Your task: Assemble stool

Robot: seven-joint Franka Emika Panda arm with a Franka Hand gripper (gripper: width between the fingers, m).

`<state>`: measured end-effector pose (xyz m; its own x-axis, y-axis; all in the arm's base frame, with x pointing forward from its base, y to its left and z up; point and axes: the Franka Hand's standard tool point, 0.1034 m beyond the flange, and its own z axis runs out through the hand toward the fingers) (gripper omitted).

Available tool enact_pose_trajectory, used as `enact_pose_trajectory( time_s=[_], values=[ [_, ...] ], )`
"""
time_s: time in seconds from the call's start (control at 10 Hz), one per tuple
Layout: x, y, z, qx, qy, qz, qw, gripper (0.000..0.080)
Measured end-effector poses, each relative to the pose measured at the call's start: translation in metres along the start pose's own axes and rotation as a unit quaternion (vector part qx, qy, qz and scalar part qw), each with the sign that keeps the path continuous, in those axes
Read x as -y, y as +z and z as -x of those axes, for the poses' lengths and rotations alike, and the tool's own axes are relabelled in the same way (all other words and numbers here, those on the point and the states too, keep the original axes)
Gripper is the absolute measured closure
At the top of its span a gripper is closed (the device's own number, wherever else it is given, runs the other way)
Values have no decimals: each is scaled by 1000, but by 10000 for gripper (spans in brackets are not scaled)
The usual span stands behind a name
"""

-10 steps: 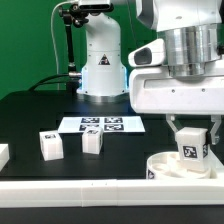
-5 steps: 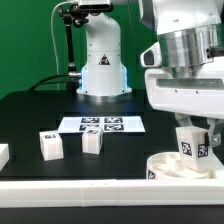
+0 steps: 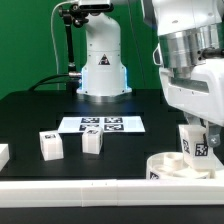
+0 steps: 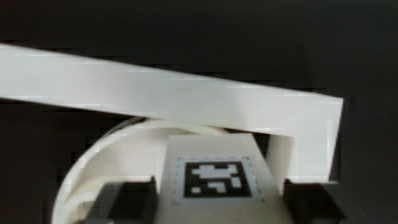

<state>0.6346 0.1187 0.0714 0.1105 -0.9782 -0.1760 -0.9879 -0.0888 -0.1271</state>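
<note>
My gripper [image 3: 197, 140] is shut on a white blocky stool leg [image 3: 196, 150] with a black-and-white tag. It holds the leg upright in the round white seat [image 3: 163, 168] at the front of the exterior view's right. In the wrist view the tagged leg [image 4: 217, 176] sits between the dark fingers [image 4: 128, 203], with the seat's curved rim [image 4: 103, 168] beneath. Two more legs [image 3: 49, 145] [image 3: 92, 141] stand on the black table at the exterior view's left.
The marker board [image 3: 100, 125] lies flat behind the two loose legs. A long white border rail [image 3: 90, 190] runs along the front edge and also crosses the wrist view [image 4: 178, 92]. A white piece [image 3: 3, 155] sits at the far left edge. The robot base [image 3: 100, 70] stands behind.
My gripper has moved toward the exterior view's right with the leg in it, the leg staying in the seat. The two loose legs have not moved.
</note>
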Motion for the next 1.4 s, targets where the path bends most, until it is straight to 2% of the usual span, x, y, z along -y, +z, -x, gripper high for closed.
enact_pose_trajectory(
  time_s=[0.1, 0.2, 0.3, 0.6, 0.9, 1.1, 1.2, 1.4],
  values=[
    [0, 0, 2, 2, 1, 0, 1000, 268],
    [0, 0, 2, 2, -11, 0, 1000, 268],
    [1, -3, 1, 3, -32, -1, 999, 174],
    [9, -20, 2, 5, -89, -11, 996, 151],
    [10, -21, 2, 4, -156, -13, 988, 150],
    [9, -21, 3, 3, -237, -10, 971, 150],
    [7, -20, 3, 1, -297, -3, 955, 150],
    [7, -20, -2, -8, -413, 2, 911, 150]
  ],
)
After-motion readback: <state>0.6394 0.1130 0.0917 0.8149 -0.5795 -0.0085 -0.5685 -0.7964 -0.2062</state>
